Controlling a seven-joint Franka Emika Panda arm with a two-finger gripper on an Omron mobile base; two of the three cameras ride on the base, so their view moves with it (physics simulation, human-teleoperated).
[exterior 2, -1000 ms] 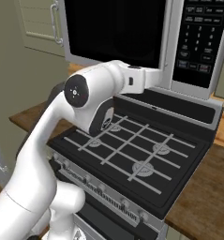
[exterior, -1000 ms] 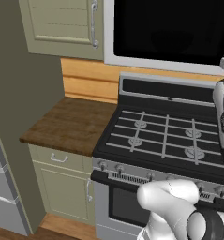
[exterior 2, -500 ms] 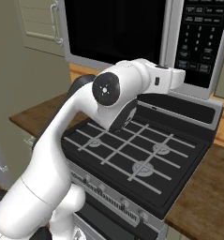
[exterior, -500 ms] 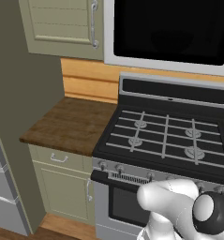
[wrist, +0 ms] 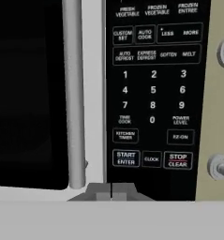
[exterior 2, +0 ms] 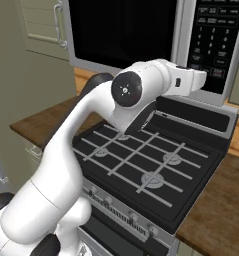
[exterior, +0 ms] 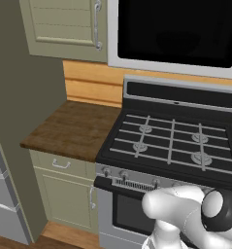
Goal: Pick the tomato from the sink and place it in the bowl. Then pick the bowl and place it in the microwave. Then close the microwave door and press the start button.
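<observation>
Change: the arm [exterior 2: 126, 95] has swung up and right, from over the stove toward the keypad, since a second ago.
Left base view: microwave door [exterior: 178, 31] is shut above the black stove [exterior: 171, 146].
Right base view: the forearm reaches to the keypad panel [exterior 2: 211, 40], on the right of the microwave [exterior 2: 178, 42].
Hand view: gripper [wrist: 111, 191] with fingertips pressed together, holding nothing, just below the START button [wrist: 126, 158].
Advice: probably raise the tip slightly right onto START, clear of CLOCK [wrist: 151, 159].
</observation>
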